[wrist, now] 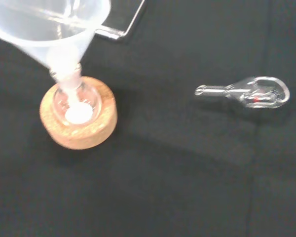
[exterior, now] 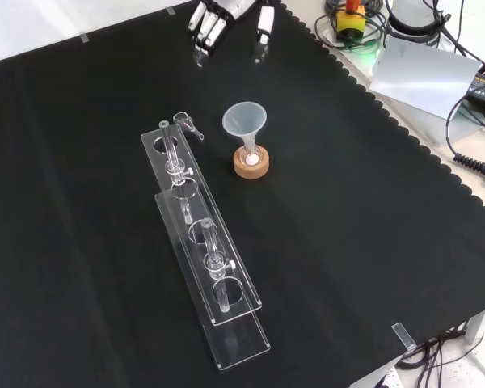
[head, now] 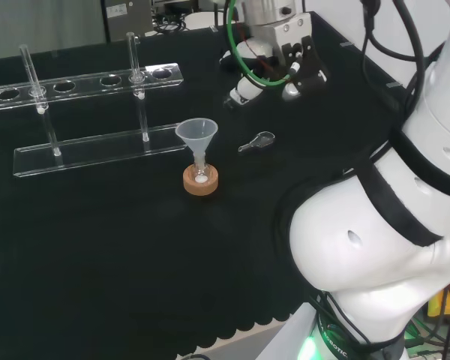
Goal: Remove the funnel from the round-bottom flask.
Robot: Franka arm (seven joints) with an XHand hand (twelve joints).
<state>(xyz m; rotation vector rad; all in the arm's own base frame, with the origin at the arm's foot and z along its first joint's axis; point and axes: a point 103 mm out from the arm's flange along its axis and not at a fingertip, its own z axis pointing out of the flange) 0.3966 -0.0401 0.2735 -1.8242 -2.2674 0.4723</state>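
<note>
A translucent white funnel [head: 196, 135] [exterior: 244, 122] [wrist: 49, 32] stands with its stem in the neck of a small clear round-bottom flask [head: 201, 171] [exterior: 250, 155] [wrist: 75, 103]. The flask rests upright on a cork ring [head: 200, 181] [exterior: 251, 165] [wrist: 79, 121] and holds something white at its bottom. The hand [head: 281, 64] [exterior: 218, 24] hangs in the air well away from the funnel, to the right in the head view and at the top of the front view. Its fingers are relaxed and hold nothing.
A small clear glass piece [head: 256, 142] [exterior: 187, 124] [wrist: 249, 92] lies on the cloth between the hand and the flask. A clear rack [head: 90, 79] [exterior: 202, 242] with two thin tubes stands to the left in both the head and front views.
</note>
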